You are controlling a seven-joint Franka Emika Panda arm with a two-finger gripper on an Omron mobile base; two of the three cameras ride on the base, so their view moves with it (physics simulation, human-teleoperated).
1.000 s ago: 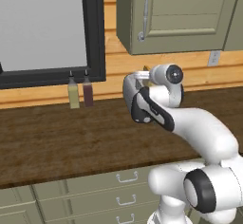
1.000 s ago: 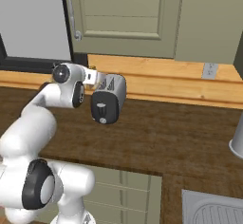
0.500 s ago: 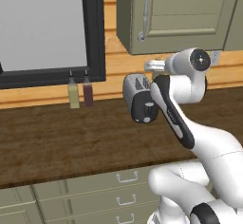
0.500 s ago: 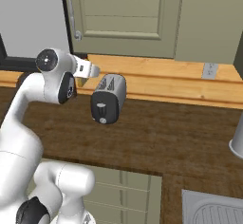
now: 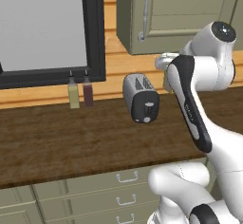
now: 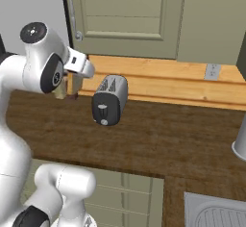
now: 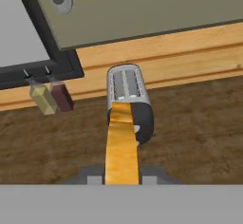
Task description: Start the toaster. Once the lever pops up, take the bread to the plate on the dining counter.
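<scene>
Left base view: one toaster (image 5: 141, 97) sits at frame centre on the dark wood surface (image 5: 57, 137), two bottles (image 5: 79, 91) to its left. Right base view: the toaster (image 6: 110, 99) is centre-left, slots empty. Hand view: the claw (image 7: 122, 176), bottom centre, grips one bread (image 7: 121, 147) slice edge-on above the surface; carry it level and unhurried to the plate, I judge

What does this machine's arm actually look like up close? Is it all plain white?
Mostly white: the arm is built of smooth, rounded glossy segments, with a long black band along one link and dark round caps at the joints. No loose cables show. Its end effector ends in small grey finger tips.
</scene>
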